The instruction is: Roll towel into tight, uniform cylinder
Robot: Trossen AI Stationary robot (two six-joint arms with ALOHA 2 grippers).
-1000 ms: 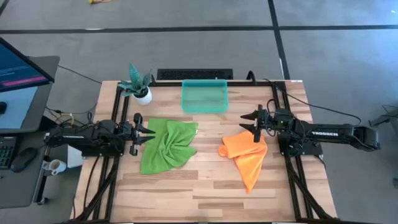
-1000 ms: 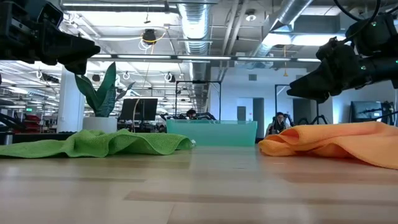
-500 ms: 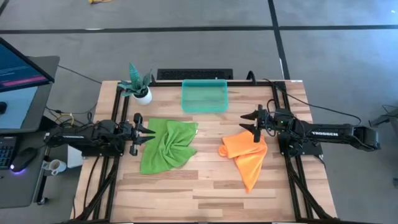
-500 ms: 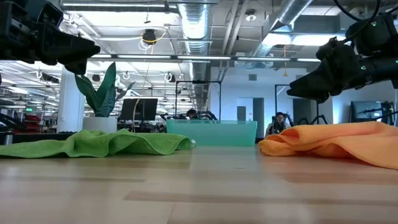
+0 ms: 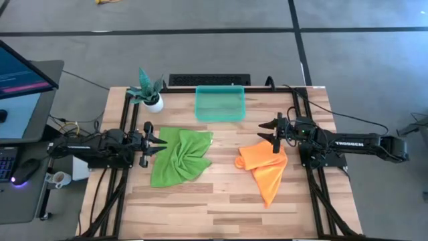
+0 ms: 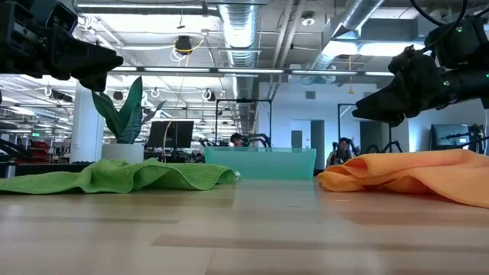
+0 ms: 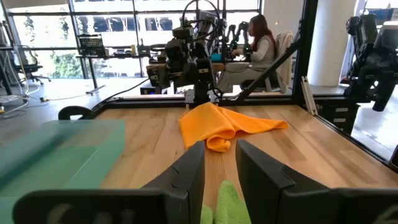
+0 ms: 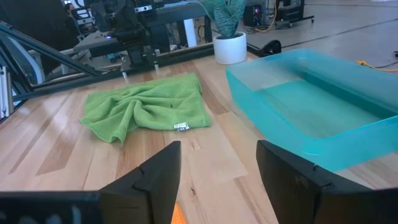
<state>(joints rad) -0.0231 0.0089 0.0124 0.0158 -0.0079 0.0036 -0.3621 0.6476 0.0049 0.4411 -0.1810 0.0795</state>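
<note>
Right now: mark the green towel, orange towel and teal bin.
green towel point(image 5: 178, 156), high view, middle of the crumpled cloth.
orange towel point(image 5: 264, 165), high view, centre of the cloth.
teal bin point(image 5: 220, 117), high view, its near rim.

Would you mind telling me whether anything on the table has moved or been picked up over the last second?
Nothing visibly changed. The left gripper hangs as before at the edge of the green towel, and the right gripper hangs open above the orange towel, neither holding anything. Both towels lie crumpled where they were, and the teal bin and potted plant have not shifted.
</note>
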